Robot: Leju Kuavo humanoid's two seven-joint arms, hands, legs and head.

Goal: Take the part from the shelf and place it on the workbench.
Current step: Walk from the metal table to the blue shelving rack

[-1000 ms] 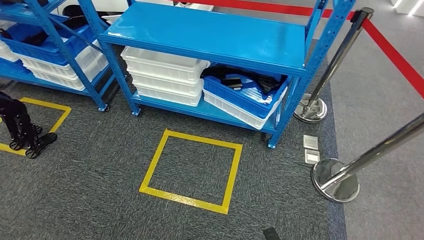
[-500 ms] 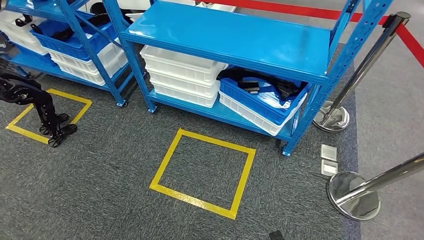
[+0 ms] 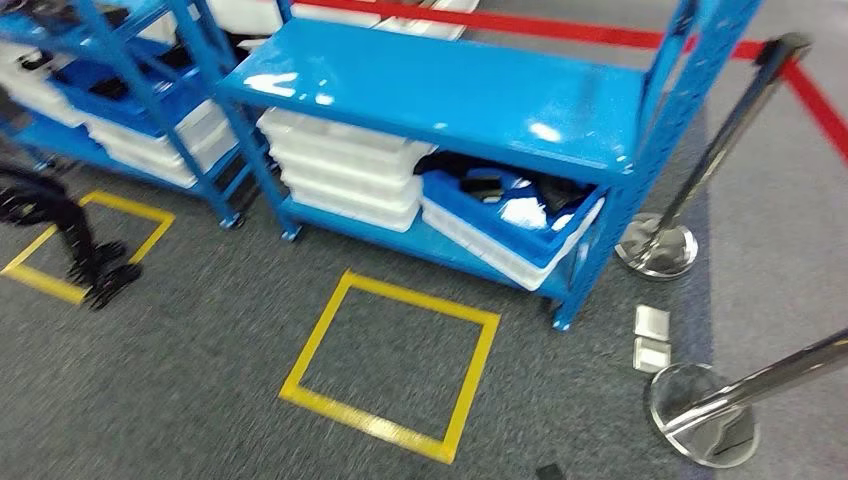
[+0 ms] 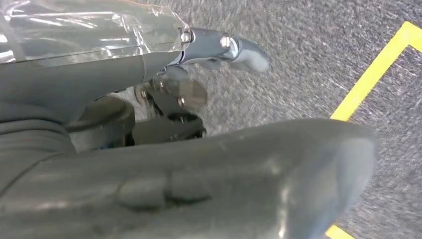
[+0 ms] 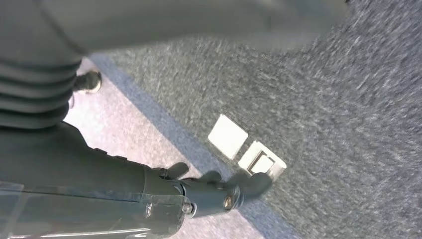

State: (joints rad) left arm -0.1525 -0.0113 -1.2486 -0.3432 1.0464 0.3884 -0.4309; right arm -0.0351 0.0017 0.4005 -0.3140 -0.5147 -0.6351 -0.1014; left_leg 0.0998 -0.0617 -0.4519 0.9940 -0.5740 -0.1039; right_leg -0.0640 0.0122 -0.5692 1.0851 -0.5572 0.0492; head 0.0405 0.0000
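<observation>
Black parts (image 3: 505, 188) lie in a tilted blue bin (image 3: 520, 225) on the low shelf of the blue rack (image 3: 440, 85), ahead of me in the head view. My left hand (image 4: 199, 149) hangs over the grey carpet, its thumb and fingers (image 4: 234, 47) apart and holding nothing. My right hand (image 5: 189, 191) also hangs low with nothing in it, its dark fingers (image 5: 249, 184) stretched out above the carpet's edge.
Stacked white bins (image 3: 340, 170) sit left of the blue bin. A yellow taped square (image 3: 390, 350) marks the carpet before the rack. Two chrome posts (image 3: 655, 245) (image 3: 700, 410) stand at the right by floor plates (image 3: 650, 335). A second rack (image 3: 110, 90) and a black frame (image 3: 85, 245) are left.
The whole picture has shifted and blurred, so the camera has moved. The rack, bins and posts keep their places relative to each other.
</observation>
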